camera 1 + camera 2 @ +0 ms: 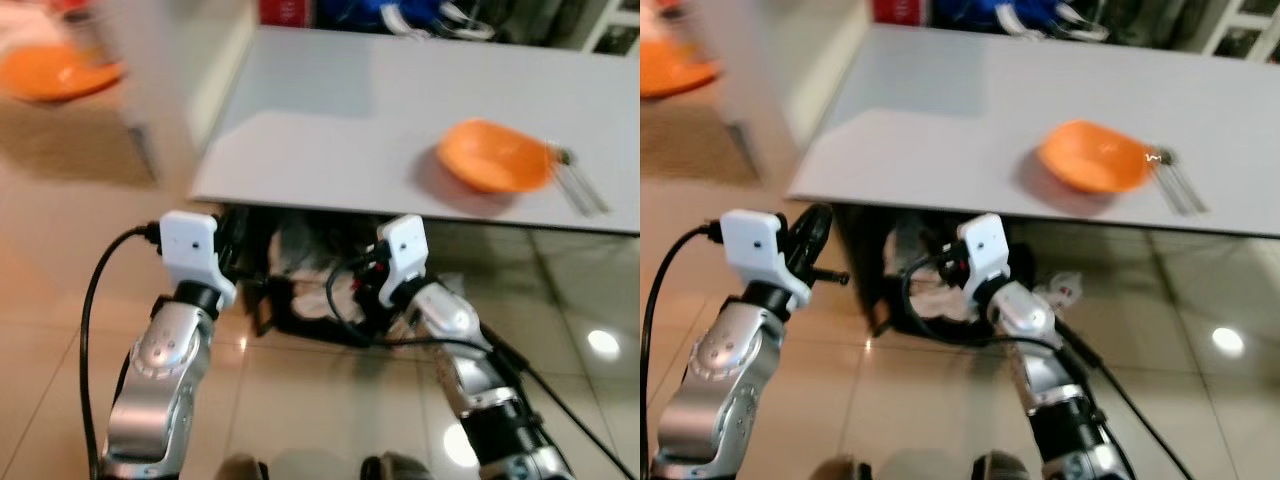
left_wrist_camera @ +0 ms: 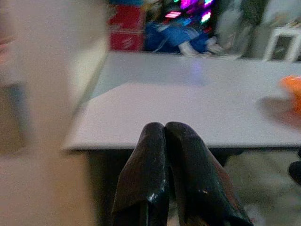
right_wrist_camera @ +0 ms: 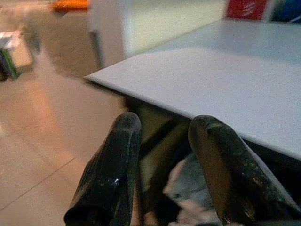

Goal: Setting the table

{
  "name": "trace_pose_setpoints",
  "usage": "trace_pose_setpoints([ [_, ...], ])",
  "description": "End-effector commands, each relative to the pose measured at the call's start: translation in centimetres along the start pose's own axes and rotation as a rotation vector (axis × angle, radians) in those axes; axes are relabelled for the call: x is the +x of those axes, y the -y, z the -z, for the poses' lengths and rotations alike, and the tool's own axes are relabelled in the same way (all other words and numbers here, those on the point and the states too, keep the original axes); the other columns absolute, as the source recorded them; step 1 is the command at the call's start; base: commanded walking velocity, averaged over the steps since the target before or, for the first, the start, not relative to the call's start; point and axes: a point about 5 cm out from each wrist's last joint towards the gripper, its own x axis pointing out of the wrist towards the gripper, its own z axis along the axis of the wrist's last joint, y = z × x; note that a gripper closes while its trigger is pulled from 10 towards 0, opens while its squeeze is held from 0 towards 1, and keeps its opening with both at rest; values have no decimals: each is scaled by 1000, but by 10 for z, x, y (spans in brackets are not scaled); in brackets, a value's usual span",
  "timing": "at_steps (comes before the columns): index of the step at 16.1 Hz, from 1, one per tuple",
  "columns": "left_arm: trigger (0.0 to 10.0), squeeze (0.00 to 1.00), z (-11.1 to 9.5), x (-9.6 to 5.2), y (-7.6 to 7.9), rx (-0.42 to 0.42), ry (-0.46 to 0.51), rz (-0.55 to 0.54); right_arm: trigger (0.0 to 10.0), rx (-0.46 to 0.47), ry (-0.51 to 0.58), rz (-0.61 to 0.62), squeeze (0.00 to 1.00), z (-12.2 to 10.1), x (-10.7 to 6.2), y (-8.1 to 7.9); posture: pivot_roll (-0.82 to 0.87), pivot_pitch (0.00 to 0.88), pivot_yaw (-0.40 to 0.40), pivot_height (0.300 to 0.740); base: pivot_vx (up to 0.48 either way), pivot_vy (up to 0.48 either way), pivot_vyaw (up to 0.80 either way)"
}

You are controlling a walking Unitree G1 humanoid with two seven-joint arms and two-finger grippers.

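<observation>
1. My left gripper (image 2: 164,174) has its fingers pressed together, holding nothing; it sits a little above the level of the grey table (image 1: 330,110), just short of the near edge.
2. My right gripper (image 3: 164,174) has its fingers spread with a clear gap, also empty, aimed at the table's near left corner from about table height.
3. An orange bowl (image 1: 492,155) sits on the tabletop, ahead and to my right, near the front edge. Cutlery (image 1: 578,182) lies just beside it on its right, long axis running roughly away from me (blurred; cannot tell the pieces apart).
4. Judgement: the right arm is the nearer one to the bowl, yet both grippers would have to cross the table edge to reach it.
5. Another orange dish (image 1: 52,72) shows far left on a pale surface, well apart from the table; heavily blurred.
6. Dark clutter and cables (image 1: 310,290) lie under the table, just in front of both wrists; judged a snag risk
</observation>
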Motion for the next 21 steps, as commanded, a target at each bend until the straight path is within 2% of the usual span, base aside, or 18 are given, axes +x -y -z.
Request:
trace_pose_setpoints([
  [1, 10000, 0, 2, 0, 1, 11, -2, 5, 10000, -23, 13, 5, 0, -2, 1, 1, -61, 104, -15, 740, 0, 480, 0],
  [8, 10000, 0, 25, -6, 7, 30, -77, 20, 10000, -31, -29, 77, 0, 13, 2, 6, -54, 103, -18, 740, 0, 480, 0],
  [17, 10000, 0, 20, -2, 10, 40, -37, 36, 10000, 45, 19, 76, 0, 6, 11, 8, -48, 88, -15, 740, 0, 480, 0],
  [19, 10000, 0, 16, -5, 9, 13, 3, 29, 10000, 65, 25, 69, 0, 5, 11, 7, -49, 90, -15, 740, 0, 0, 0],
  [21, 10000, 0, 16, -6, 3, 41, -2, -7, 10000, 96, 26, 35, 0, 3, 11, 7, -49, 92, -13, 740, 397, 0, 0],
])
